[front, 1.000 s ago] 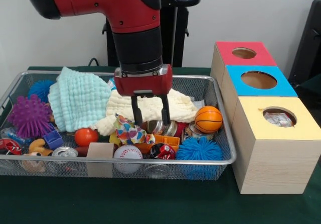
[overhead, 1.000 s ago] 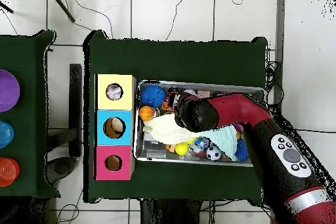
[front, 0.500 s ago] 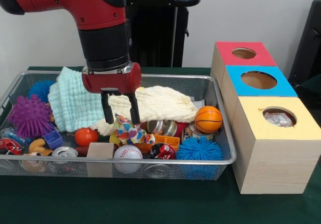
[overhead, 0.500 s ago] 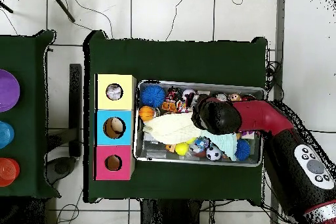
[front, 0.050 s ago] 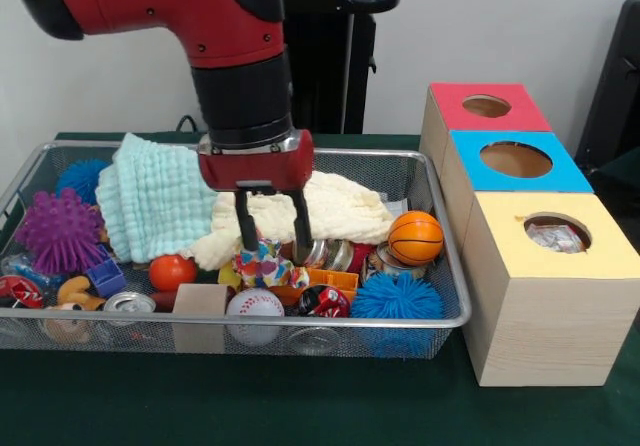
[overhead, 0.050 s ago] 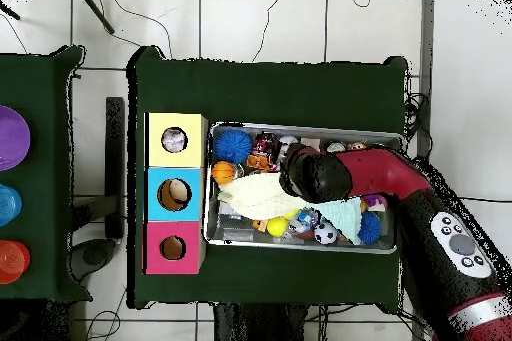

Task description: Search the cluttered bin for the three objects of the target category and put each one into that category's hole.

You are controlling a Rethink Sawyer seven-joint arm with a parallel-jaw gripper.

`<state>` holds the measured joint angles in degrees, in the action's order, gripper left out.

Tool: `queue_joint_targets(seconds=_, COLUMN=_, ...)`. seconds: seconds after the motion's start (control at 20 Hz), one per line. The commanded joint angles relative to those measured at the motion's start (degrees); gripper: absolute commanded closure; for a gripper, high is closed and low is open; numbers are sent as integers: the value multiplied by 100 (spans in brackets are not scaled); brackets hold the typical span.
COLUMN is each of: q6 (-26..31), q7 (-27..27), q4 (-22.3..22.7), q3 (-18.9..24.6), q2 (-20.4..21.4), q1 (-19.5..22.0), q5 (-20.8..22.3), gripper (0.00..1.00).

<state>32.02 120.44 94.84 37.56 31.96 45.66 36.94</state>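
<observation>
Fingers of the gripper [front, 0.050 s ago: 271, 241] hang parted and empty in the front view, their tips at either side of a crumpled multicoloured wrapper [front, 0.050 s ago: 262, 263] near the middle of the wire bin [front, 0.050 s ago: 440, 226]. Which category is wanted cannot be read from the pictures, though a crinkled packet [front, 0.050 s ago: 552, 236] already shows inside the yellow box's hole [front, 0.050 s ago: 557, 232], so wrappers look the likely target — a judgement only. To do the grab well, the fingers should go straight down around the wrapper's bunched top and close only once they are clear of the cream cloth [front, 0.050 s ago: 310, 211] just behind and the cans [front, 0.050 s ago: 335, 255] beside it. A thin wrapper can slip, so a deep bite seems wise. The front view also shows the mint cloth [front, 0.050 s ago: 155, 201], the basketball [front, 0.050 s ago: 415, 237] and the baseball [front, 0.050 s ago: 255, 304].

Looking straight down, the arm's wrist [overhead, 0.050 s ago: 315, 173] covers the gripper and the wrapper entirely — finger state cannot be told there. What this view adds is the layout: the three boxes [overhead, 0.050 s ago: 173, 192] stand in a row touching the bin's end, with something inside the blue box's hole [overhead, 0.050 s ago: 174, 193] too.
</observation>
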Motion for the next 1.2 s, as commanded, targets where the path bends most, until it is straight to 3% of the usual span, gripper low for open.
queue_joint_targets(seconds=0.05, q6=-317, q7=6, q4=525, q3=-256, q2=-109, q1=-354, q5=230, gripper=0)
queue_joint_targets(seconds=0.4, q6=-356, q7=-525, q4=356, q3=-121, q2=-515, q1=-78, q5=257, gripper=0)
queue_joint_targets(seconds=0.95, q6=-299, q7=-739, q4=658, q3=32, q2=-370, q1=302, q5=257, gripper=0)
queue_joint_targets(seconds=1.2, q6=-255, q7=-724, q4=589, q3=19, q2=-380, q1=265, q5=318, gripper=0)
